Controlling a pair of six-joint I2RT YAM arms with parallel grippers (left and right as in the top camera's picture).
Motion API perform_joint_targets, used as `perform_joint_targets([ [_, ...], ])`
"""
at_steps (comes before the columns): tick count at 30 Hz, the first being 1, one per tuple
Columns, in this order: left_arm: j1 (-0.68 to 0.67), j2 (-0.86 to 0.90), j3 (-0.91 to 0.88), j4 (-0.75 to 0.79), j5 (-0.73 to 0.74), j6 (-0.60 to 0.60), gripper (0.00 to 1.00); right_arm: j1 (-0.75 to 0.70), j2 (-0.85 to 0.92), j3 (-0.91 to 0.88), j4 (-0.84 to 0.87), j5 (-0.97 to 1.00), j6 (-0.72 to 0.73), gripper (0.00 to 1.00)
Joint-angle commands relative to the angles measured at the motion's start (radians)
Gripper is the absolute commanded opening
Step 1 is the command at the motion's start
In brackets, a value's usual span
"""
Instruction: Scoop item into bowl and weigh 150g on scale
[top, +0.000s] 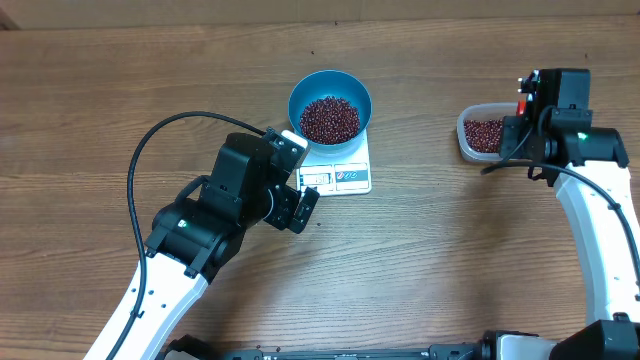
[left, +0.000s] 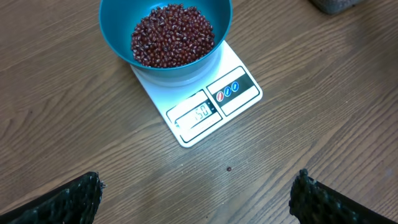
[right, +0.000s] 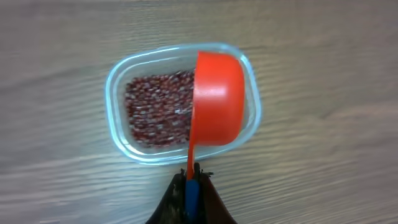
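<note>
The blue bowl (top: 330, 104) (left: 165, 34) stands on the white scale (top: 340, 172) (left: 208, 99), holding a heap of dark red beans (top: 330, 118) (left: 172, 34). The scale's display (left: 199, 114) is lit. My left gripper (top: 300, 205) (left: 198, 196) hangs open just in front of the scale, with only bare table between its fingers. Over at the right, my right gripper (top: 527, 100) (right: 193, 177) is shut on the handle of a red scoop (right: 214, 99). The scoop hovers tilted above a clear tub (top: 482, 133) (right: 143, 106) that holds more beans.
A single stray bean (left: 229, 168) lies on the wooden table in front of the scale. The left arm's black cable (top: 165, 135) loops over the table's left side. The right arm (top: 595, 215) runs down the right edge.
</note>
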Motion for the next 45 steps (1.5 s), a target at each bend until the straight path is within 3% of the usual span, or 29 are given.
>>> perform_joint_targets([
  [1,-0.003,0.007,0.024,0.000,0.015,-0.009,1.00,0.001,0.010,0.003,-0.014,-0.077,0.238,0.04],
  [9,-0.003,0.007,0.024,0.000,0.015,-0.009,0.99,0.001,0.076,0.002,-0.002,-0.169,0.322,0.04],
  [15,-0.003,0.007,0.024,0.000,0.015,-0.010,0.99,0.001,0.132,0.002,0.006,-0.169,0.340,0.12],
  [24,-0.003,0.007,0.024,0.000,0.015,-0.010,1.00,0.001,0.165,0.002,-0.012,-0.160,0.346,0.63],
  [25,-0.003,0.007,0.024,0.000,0.015,-0.010,1.00,0.001,0.165,0.002,-0.013,-0.156,0.346,0.65],
  [26,-0.003,0.007,0.024,0.000,0.015,-0.010,1.00,0.001,0.165,0.002,-0.017,-0.145,0.346,0.76],
  [27,-0.003,0.007,0.024,0.000,0.015,-0.010,1.00,0.001,0.165,0.002,-0.021,-0.127,0.346,1.00],
  [45,-0.003,0.007,0.024,0.000,0.015,-0.009,1.00,0.001,0.165,0.002,-0.096,0.022,0.343,1.00],
])
